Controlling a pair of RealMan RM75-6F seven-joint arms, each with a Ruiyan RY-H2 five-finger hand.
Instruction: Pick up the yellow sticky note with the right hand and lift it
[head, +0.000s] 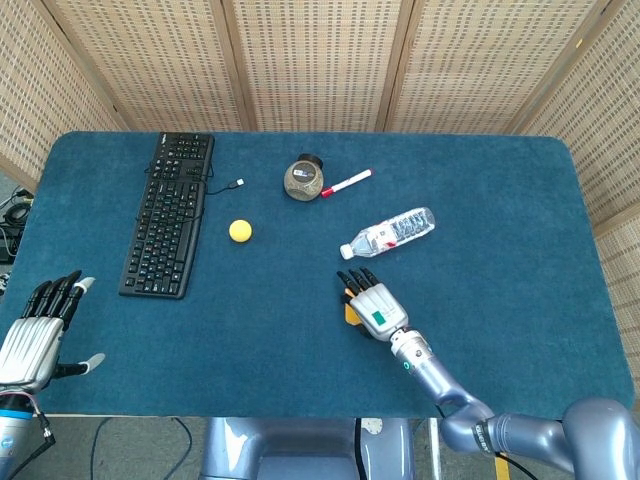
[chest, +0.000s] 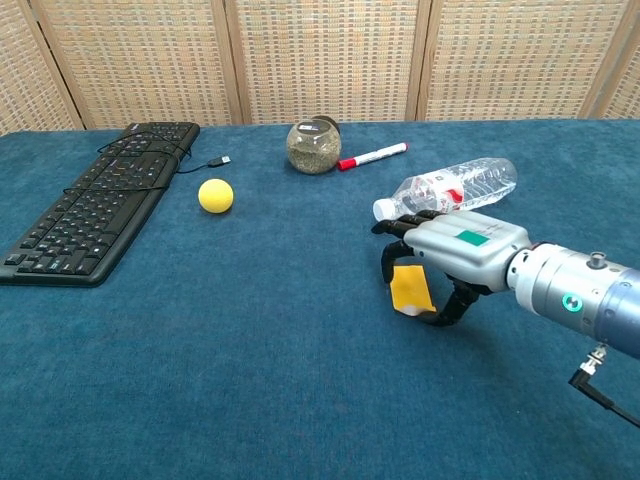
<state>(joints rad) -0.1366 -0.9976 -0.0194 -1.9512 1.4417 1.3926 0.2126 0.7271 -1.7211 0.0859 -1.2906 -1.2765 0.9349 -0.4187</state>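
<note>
Near the front middle of the blue surface (chest: 200, 380), your right robot hand (chest: 455, 252) was arched palm-down over the yellow sticky note (chest: 409, 288), with its fingertips (chest: 388, 268) curled down on the far side and the thumb (chest: 455, 305) tucked under from the near side, so the note was pinched between them. In the chest view the note stood tilted with its near edge curling up off the cloth; whether it had fully left the surface you could not tell. From the head view only a sliver of the note (head: 350, 311) showed at the left edge of your right robot hand (head: 372, 304). Just beyond the fingers lay the water bottle (chest: 458, 188) on its side, near but apart from your hand. Farther back sat the round jar (chest: 312, 146) with the red marker (chest: 372, 156) beside it, the yellow ball (chest: 215, 195) to the left, and the black keyboard (chest: 100, 200) along the left side. Your left robot hand (head: 35, 335) hung off the front left corner of the surface, fingers spread and holding nothing.
</note>
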